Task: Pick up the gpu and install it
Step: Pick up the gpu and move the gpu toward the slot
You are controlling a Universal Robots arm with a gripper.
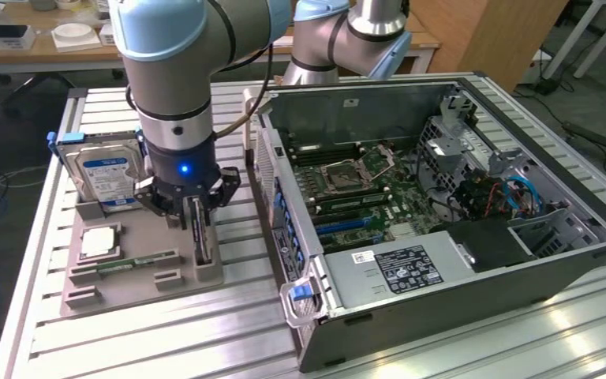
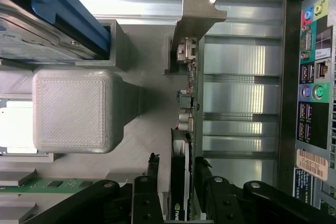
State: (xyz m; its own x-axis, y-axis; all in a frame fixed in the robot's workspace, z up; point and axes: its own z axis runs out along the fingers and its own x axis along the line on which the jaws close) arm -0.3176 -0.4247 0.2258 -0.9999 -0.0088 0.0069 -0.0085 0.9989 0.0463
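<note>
One gripper [image 2: 177,165] astride one gpu [image 1: 202,246].
Its fingers are spread either side of the upright card, with a gap showing. The card stands in one grey holder [image 1: 154,237] with one hard drive [image 1: 108,174] and one memory stick [image 1: 135,263], to the exterior view's left of one open case [image 1: 472,309].

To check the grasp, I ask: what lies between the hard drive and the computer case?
In the exterior view, the graphics card stands there on edge in the gray tray, with the jaws of the gripper open on either side.
</note>
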